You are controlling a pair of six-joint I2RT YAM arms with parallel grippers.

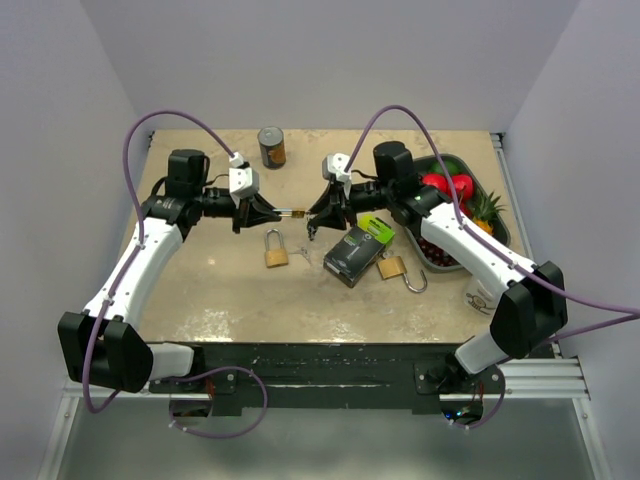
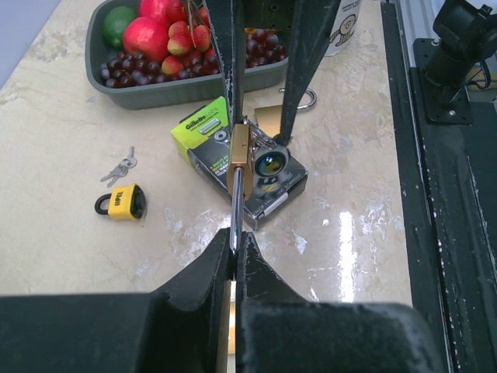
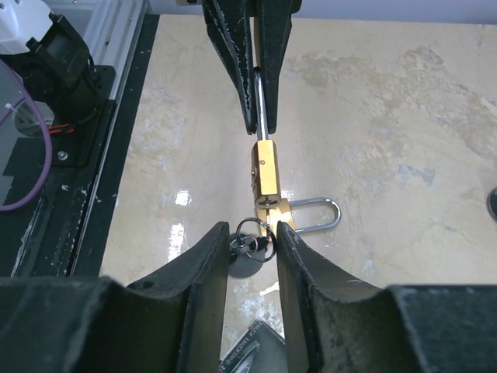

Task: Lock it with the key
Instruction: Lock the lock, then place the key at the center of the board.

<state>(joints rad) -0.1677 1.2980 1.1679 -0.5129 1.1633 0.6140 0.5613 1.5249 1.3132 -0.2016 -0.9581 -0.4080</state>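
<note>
While it hangs above the table (image 1: pixel 200 290), the padlock (image 3: pixel 265 175) is clamped by its shackle (image 3: pixel 264 128) in the left jaws; the right jaws stand apart around the key (image 3: pixel 247 245) at its base.

Left arm (image 1: pixel 130 270), right arm (image 1: pixel 470 245): white link shells, black joint housings, black shoulder blocks. Purple cables (image 1: pixel 180 114) arc over each. Left gripper (image 1: pixel 281 212), right gripper (image 1: pixel 311 214): white camera mounts, black tapered fingers (image 3: pixel 194 303), edges scuffed white.

the padlock (image 3: pixel 265 172) has a brushed brass body and a shiny steel shackle. the counter (image 3: pixel 404 101) is glossy and smooth, marbled beige. the right end effector (image 3: pixel 252 231) is matt black, scuffed plastic.
</note>
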